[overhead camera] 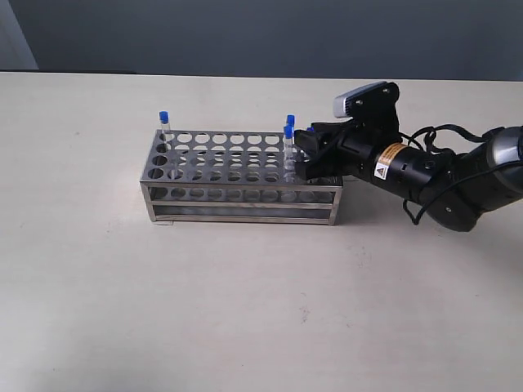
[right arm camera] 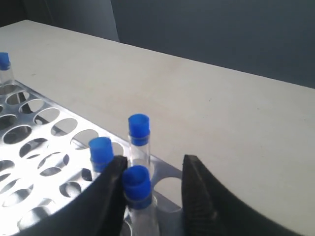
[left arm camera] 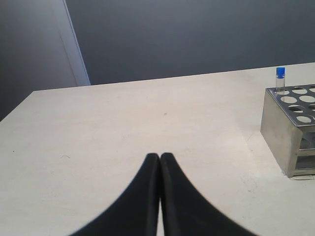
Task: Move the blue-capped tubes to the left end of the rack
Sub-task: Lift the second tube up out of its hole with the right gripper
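The right fingers (right arm camera: 202, 191) straddle a tube (right arm camera: 136, 182) at the rack's (overhead camera: 245, 214) right end, half-wide: one touches its blue cap and a gap remains at the other. A second tube (right arm camera: 139, 129) and a third tube (right arm camera: 101, 150) stand just beside it. A fourth tube (overhead camera: 164, 122) sits at the left end. This looks like the grasp step; next, close fully and lift straight up. The left fingers (left arm camera: 147, 196) are pressed together above the worktop (left arm camera: 123, 123).

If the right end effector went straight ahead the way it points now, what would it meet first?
The nearest blue-capped tube, standing between the open jaws of the right end effector, close against one finger. Beyond stand a second tube and a third tube in the rack; depth is hard to judge.
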